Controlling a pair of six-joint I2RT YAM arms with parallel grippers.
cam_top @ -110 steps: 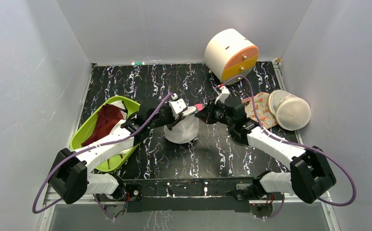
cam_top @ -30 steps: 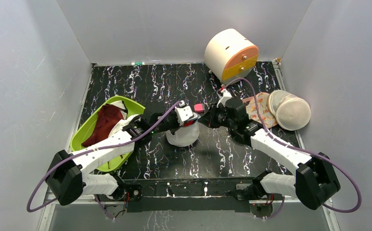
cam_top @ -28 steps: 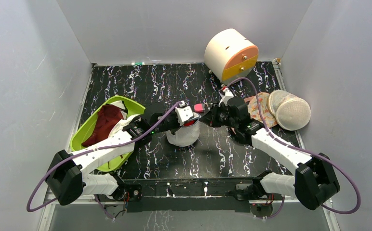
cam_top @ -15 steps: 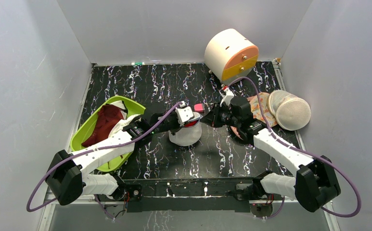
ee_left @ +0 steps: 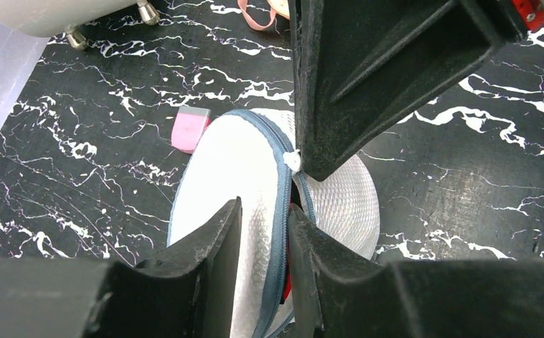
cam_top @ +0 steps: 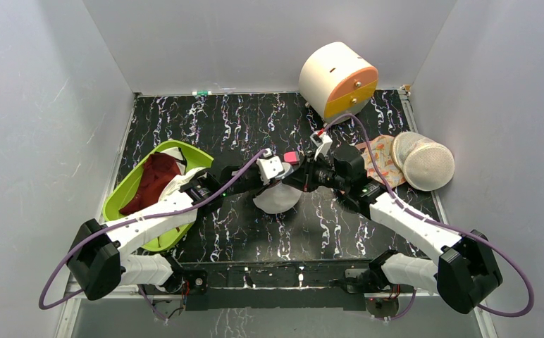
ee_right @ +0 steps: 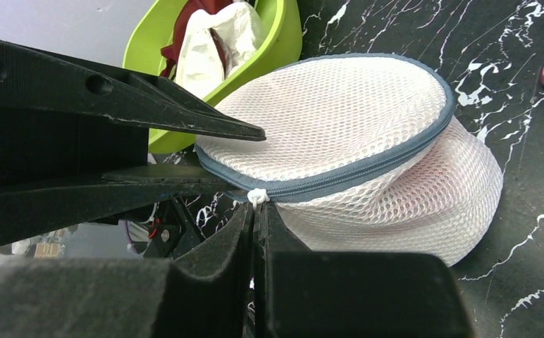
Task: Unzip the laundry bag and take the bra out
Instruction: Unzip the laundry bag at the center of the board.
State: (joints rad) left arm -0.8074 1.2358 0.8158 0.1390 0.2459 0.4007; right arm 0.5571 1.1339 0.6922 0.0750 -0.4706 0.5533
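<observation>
Laundry bag [cam_top: 276,200] mid-frame in top view, on black marbled table [cam_top: 184,120], btwn both claws. Right wrist view: oval, long axis left-right, rising toward right; flatter half on top, fuller half below. White see-thru mesh, grey-blue zip round rim, white zip pull [ee_right: 257,196] at lower-left end, pointing at cam. Right gripper [ee_right: 256,211] clenched on pull. Left gripper [ee_left: 263,211] parted, fingers astride rim. Bra [ee_left: 287,285]: only red sliver in zip gap, bottom centre of left wrist view.

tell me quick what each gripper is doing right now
left gripper: open, fingers either side of the laundry bag rim
right gripper: shut on the white zip pull
</observation>
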